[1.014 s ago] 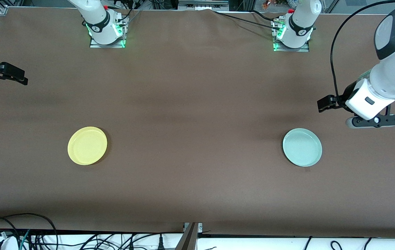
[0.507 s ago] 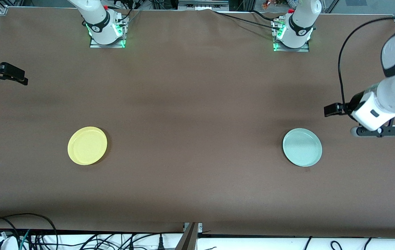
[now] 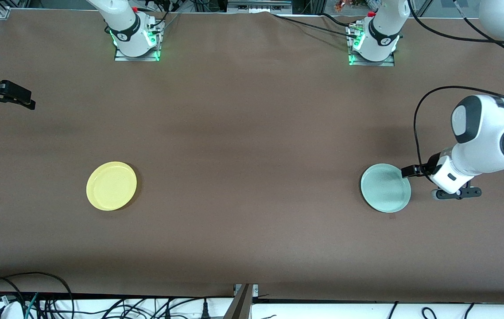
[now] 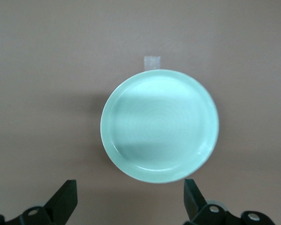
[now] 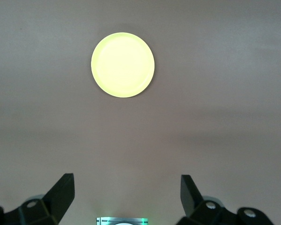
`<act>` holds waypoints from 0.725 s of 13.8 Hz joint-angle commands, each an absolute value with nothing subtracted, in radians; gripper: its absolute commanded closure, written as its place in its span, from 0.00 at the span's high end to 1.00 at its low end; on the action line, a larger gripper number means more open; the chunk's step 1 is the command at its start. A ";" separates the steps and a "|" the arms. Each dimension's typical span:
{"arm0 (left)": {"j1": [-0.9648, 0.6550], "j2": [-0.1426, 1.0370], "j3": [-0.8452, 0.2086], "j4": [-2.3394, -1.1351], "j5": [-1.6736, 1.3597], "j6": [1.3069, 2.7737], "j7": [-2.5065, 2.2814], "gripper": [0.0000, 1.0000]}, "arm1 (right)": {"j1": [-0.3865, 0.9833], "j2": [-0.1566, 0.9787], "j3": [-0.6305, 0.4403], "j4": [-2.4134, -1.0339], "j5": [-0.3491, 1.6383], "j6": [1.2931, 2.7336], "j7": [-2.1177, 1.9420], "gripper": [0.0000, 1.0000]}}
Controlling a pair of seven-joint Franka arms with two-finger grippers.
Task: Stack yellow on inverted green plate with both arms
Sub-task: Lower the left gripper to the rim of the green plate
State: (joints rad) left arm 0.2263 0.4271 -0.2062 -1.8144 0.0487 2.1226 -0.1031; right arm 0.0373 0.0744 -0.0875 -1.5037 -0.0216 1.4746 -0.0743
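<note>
While coming down toward the green plate (image 3: 385, 188) at the left arm's end of the tabletop (image 3: 252, 133), left gripper (image 3: 407, 171) spread wide, nothing between the fingers (image 4: 65, 199), black tip still well above the tabletop. Green plate lying flat, hollow side up, raised rim showing all round in the left wrist view; round, so no long axis to call. Small pale tape tab (image 4: 152, 62) on the tabletop touching its edge. Over toward the right arm's end, yellow (image 3: 111, 185) lying flat too, hollow side up, well apart from the green plate and about as near the front camera. Right gripper (image 3: 28, 101) waiting high over the tabletop's edge at its own end, fingers (image 5: 63, 190) spread, holding nothing.
</note>
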 commanded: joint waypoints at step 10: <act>0.284 0.636 -0.213 -1.795 0.172 2.307 -0.012 1.00 | 0.032 0.083 -0.086 -1.483 -0.011 1.470 -0.072 1.00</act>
State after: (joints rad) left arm 0.2807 0.6067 -0.2086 -1.8188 0.1519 2.2854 -0.0144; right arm 0.0372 0.0745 -0.0876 -1.5036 -0.0215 1.4751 -0.0743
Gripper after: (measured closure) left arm 0.000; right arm 0.000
